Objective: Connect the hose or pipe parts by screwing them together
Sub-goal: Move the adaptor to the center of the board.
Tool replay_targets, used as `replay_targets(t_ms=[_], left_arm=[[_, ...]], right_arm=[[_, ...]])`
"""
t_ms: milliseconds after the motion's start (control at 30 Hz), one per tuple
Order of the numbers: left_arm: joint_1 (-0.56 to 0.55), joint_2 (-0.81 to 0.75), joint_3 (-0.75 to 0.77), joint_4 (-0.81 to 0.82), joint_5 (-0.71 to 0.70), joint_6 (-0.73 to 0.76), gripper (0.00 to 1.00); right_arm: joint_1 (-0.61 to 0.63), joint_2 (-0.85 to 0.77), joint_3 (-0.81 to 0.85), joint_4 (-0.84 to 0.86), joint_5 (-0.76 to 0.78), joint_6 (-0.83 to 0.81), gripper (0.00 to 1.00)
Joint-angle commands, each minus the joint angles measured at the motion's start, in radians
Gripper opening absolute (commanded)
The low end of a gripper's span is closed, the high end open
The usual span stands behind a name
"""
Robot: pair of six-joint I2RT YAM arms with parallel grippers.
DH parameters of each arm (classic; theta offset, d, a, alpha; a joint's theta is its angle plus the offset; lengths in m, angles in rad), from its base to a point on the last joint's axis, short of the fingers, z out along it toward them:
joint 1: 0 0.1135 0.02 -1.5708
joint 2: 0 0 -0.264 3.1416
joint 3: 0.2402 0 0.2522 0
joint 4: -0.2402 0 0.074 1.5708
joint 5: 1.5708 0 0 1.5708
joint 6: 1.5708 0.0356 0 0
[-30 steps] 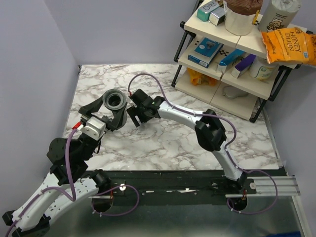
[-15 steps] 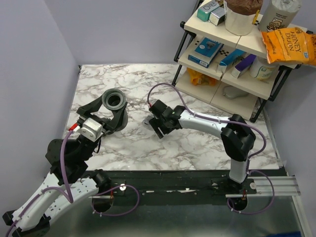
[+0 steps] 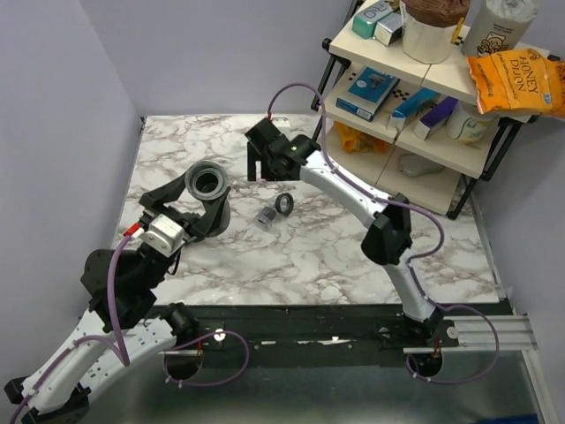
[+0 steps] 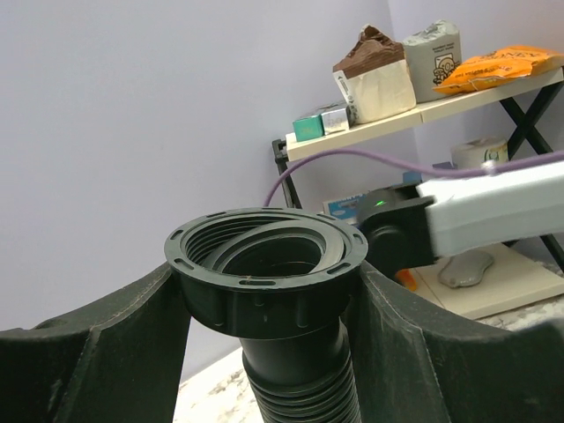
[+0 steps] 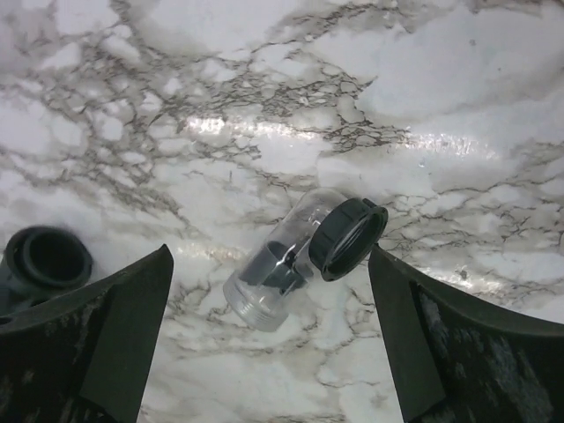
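My left gripper (image 3: 190,203) is shut on the black ribbed hose (image 3: 207,182) and holds it upright, with the threaded collar nut on top. In the left wrist view the collar nut (image 4: 264,273) sits between my two fingers (image 4: 88,361), and the ribbed body runs down below it. A short fitting (image 3: 275,210), a clear tube with a black collar nut, lies on its side on the marble table, free of both grippers. My right gripper (image 3: 260,159) hangs open above and behind it. The right wrist view looks straight down on the fitting (image 5: 304,256), with the gripper (image 5: 269,256) open wide around empty air.
A shelf rack (image 3: 424,97) with boxes, a jar and snack bags stands at the back right, close to the right arm. Purple walls close off the left and back sides. Purple cables (image 3: 388,208) loop along both arms. The marble table (image 3: 309,256) ends at a dark front rail.
The right gripper left the hose's collar, dropped to the table, let go of the fitting there, then rose toward the back with its jaws open. The left arm held still.
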Motion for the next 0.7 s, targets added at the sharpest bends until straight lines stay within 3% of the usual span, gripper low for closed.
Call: replay_targets(t_ms=[0, 133, 367, 667], left_arm=[[-0.006, -0.021, 0.026, 0.000, 0.030, 0.002, 0.00], [-0.006, -0.024, 0.032, -0.009, 0.027, 0.002, 0.00], [-0.008, -0.019, 0.049, -0.033, 0.027, 0.009, 0.00], [-0.006, -0.020, 0.049, -0.038, 0.026, 0.009, 0.00]], right_arm=[[0.004, 0.163, 0.143, -0.340, 0.139, 0.232, 1.00], [0.002, 0.125, -0.001, -0.265, 0.195, 0.273, 1.00], [0.019, 0.232, 0.044, -0.331, 0.172, 0.279, 1.00], [0.044, 0.228, -0.009, -0.280, 0.137, 0.250, 1.00]])
